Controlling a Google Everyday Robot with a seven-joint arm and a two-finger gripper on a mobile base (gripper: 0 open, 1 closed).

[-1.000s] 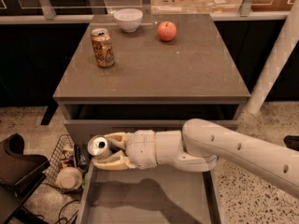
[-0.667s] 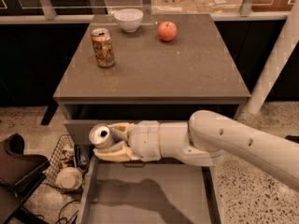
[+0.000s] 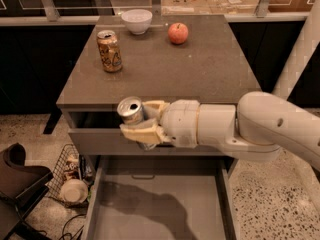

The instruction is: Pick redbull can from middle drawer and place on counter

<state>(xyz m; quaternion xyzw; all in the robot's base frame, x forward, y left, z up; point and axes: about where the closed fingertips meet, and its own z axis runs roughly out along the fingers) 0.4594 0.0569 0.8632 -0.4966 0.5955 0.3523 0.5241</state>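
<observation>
The redbull can (image 3: 131, 110) is a slim silver can with a shiny round top. My gripper (image 3: 140, 121) is shut on it and holds it upright in the air, level with the front edge of the counter (image 3: 200, 69) and just in front of it. The middle drawer (image 3: 155, 204) stands pulled out below, with its grey floor bare and my arm's shadow on it. My white arm reaches in from the right.
On the counter stand an orange-gold can (image 3: 109, 51) at the left, a white bowl (image 3: 137, 20) at the back and a red apple (image 3: 178, 33). A wire basket with clutter (image 3: 70, 176) and a dark chair (image 3: 17, 184) sit on the floor at the left.
My gripper has lifted the redbull can up out of the drawer, from near the drawer's back left to the height of the counter's front edge.
</observation>
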